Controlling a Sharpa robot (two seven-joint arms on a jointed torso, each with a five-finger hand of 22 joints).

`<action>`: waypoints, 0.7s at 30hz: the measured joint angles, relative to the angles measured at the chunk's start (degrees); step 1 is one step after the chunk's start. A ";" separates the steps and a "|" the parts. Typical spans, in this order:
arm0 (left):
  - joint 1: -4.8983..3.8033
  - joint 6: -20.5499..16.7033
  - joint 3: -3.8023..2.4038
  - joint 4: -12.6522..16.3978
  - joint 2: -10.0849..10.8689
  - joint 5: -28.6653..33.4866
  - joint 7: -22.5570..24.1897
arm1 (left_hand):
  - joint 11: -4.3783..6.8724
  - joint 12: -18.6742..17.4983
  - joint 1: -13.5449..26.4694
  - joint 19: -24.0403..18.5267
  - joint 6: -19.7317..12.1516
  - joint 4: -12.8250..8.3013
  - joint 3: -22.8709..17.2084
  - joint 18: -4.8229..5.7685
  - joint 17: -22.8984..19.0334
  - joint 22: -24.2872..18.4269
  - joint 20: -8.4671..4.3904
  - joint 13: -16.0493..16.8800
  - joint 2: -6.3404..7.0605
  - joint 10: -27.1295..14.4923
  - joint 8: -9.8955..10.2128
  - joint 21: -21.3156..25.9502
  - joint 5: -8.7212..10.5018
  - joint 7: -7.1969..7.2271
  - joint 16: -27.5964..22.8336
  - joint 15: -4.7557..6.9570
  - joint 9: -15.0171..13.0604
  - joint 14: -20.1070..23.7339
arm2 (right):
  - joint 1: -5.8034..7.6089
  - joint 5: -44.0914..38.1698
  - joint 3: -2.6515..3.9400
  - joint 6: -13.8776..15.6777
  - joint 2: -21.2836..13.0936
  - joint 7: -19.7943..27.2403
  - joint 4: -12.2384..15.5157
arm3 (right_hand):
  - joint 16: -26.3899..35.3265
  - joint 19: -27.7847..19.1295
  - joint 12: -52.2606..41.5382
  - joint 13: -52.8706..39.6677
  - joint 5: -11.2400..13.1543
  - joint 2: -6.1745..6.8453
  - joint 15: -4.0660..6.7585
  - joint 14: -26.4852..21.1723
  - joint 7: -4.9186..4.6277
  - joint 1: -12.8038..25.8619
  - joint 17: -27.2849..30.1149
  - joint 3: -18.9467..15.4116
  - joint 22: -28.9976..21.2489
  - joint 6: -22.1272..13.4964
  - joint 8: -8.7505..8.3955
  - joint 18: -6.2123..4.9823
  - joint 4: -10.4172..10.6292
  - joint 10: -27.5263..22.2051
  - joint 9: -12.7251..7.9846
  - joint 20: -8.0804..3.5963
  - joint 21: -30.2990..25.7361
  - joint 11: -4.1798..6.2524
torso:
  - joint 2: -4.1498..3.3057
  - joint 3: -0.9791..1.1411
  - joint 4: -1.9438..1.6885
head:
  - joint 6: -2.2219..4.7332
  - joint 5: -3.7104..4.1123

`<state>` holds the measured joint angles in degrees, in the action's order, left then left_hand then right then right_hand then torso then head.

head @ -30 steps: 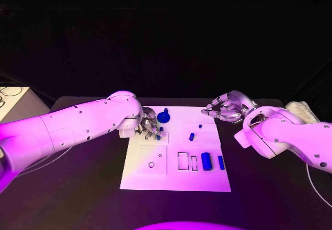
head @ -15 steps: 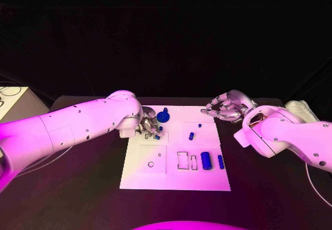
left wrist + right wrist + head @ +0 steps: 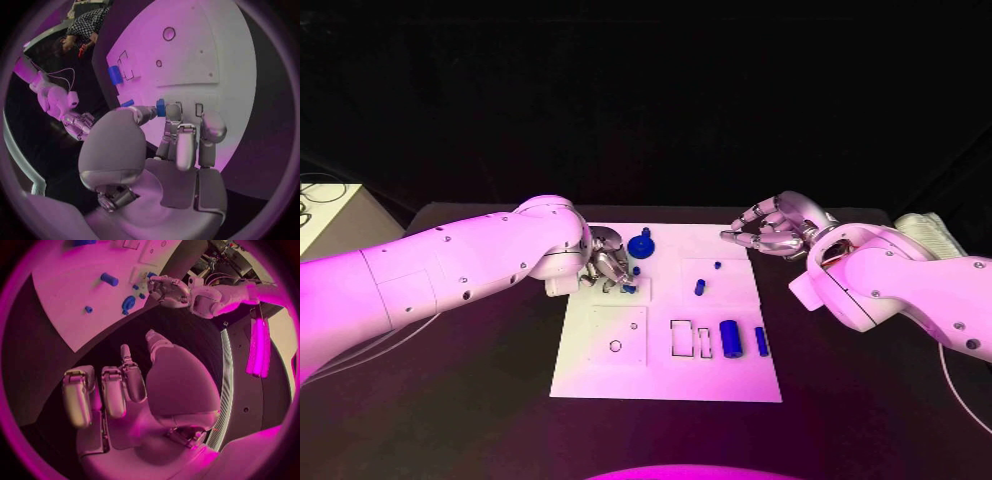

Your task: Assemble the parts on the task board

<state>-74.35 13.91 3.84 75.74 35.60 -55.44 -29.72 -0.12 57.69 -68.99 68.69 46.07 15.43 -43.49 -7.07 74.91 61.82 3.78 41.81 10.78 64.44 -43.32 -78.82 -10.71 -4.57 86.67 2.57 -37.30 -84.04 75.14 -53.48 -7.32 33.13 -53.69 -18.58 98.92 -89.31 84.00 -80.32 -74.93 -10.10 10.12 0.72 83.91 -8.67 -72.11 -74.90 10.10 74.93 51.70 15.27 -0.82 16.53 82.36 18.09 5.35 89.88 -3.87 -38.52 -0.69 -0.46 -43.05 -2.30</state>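
Note:
The white task board [image 3: 668,370] lies mid-table. My left hand [image 3: 606,266] hovers low over its far left part and pinches a small blue part [image 3: 160,107] between thumb and a finger, close above the board [image 3: 206,45]. Beside that hand stands a round blue part [image 3: 640,243]. A small blue peg [image 3: 700,286] and a blue dot [image 3: 718,264] sit mid-board. A blue cylinder [image 3: 731,338] and a slim blue bar [image 3: 762,340] lie at the near right. My right hand [image 3: 769,228] hangs off the board's far right corner, its fingers [image 3: 103,390] curled and holding nothing.
Rectangular slots [image 3: 682,336] and a round hole [image 3: 616,345] mark the board's near half. A white box [image 3: 326,215] with a cable stands at the table's left edge. A pale cloth [image 3: 927,228] lies at the far right.
My left arm has shifted slightly while its hand stays over the same spot with the small blue part. The right hand has not moved.

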 measured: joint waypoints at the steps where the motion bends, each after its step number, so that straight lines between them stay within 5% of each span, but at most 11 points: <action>1: 0.00 -0.29 -0.02 0.22 0.25 0.00 -0.02 | 0.04 0.24 0.60 0.14 0.00 0.09 -0.12 0.00 0.00 0.15 -0.11 0.10 0.25 0.28 -0.02 0.00 -0.39 0.00 0.31 0.00 0.00 0.00 | 0.00 0.00 0.00 -0.02 0.01 0.00 -0.05 | 0.00 0.00 0.00 0.00 0.00 -0.11 0.00 0.00 0.00 0.11 0.00 -0.14 0.00 0.00 0.00 0.00 0.14 0.00 0.00 0.00 0.00 0.00 | 0.01 0.01 -0.01 | 0.00 -0.01; 4: -0.01 -0.81 -0.06 0.44 0.56 -0.08 -0.04 | 0.62 0.88 2.36 0.64 0.01 0.29 -0.34 0.00 0.00 0.64 -0.62 0.27 1.31 1.45 -2.05 -0.40 -3.58 0.01 0.99 0.61 0.00 0.00 | 0.00 0.00 0.00 -0.07 0.07 0.00 -0.13 | 0.00 0.00 0.00 0.00 0.00 -0.41 0.00 0.00 0.00 0.41 0.00 -0.14 0.00 0.00 0.00 0.00 0.14 0.00 0.00 0.00 0.00 0.00 | 0.02 0.00 -0.03 | -0.02 -0.02; 6: -0.01 -1.18 -0.06 0.54 0.68 -0.17 -0.06 | 0.76 1.28 3.99 1.37 0.05 -2.23 -2.86 0.11 0.00 1.18 -0.73 0.27 1.83 2.11 -2.49 -0.72 -5.35 0.00 1.14 0.62 -0.01 0.00 | 0.00 0.01 0.00 -0.10 0.10 0.00 -0.18 | 0.00 0.00 0.00 0.00 0.00 -0.41 0.00 0.00 0.00 0.41 0.00 -0.29 0.00 0.00 0.00 0.00 -0.01 0.00 0.00 0.00 0.00 0.00 | 0.00 0.01 -0.04 | -0.07 -0.07; 8: -0.01 -1.54 -0.07 0.60 0.76 -0.32 -0.08 | 0.92 1.46 4.68 1.67 0.32 -2.23 -2.86 0.93 0.00 1.78 -1.04 0.40 1.91 2.38 -2.95 -0.88 -6.99 -0.13 1.53 0.93 -0.01 0.10 | 0.00 0.03 -0.02 -0.14 0.13 0.00 -0.25 | 0.00 0.00 0.00 0.01 0.00 -0.41 0.00 0.00 0.00 0.40 0.00 -0.45 0.00 0.00 0.00 0.00 0.14 0.00 0.00 0.00 0.00 0.00 | -0.03 0.01 -0.04 | -0.19 -0.14; 21: 0.75 -4.92 0.50 0.57 0.68 -4.38 -0.27 | 2.23 2.54 7.41 5.06 2.50 -3.20 -1.90 1.16 0.00 5.60 -2.17 1.04 3.49 6.17 -3.33 -2.54 -12.71 0.58 3.09 2.05 -2.23 0.20 | -0.03 0.19 -0.06 -0.31 0.27 0.00 -0.60 | 0.00 0.00 0.00 0.01 0.00 -1.00 0.00 0.00 0.00 1.00 0.00 -0.78 -0.01 0.00 0.00 0.00 0.15 0.00 0.00 0.00 0.00 0.00 | -0.12 0.04 -0.01 | -0.79 -0.60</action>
<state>-73.61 8.99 4.33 76.31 36.28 -59.82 -29.99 2.11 60.23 -61.58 73.75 48.57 12.23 -45.38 -5.91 74.91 67.41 1.61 42.85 14.27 70.61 -46.65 -81.37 -23.41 -3.99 89.76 4.62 -39.53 -83.84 75.11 -53.29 -7.37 32.82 -53.43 -18.58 98.32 -89.31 84.00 -80.32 -74.92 -10.10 9.11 0.72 83.91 -8.67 -71.11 -74.90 9.31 74.91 51.70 15.27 -0.83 16.68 82.36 18.09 5.35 89.87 -3.87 -38.64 -0.65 -0.47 -43.84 -2.89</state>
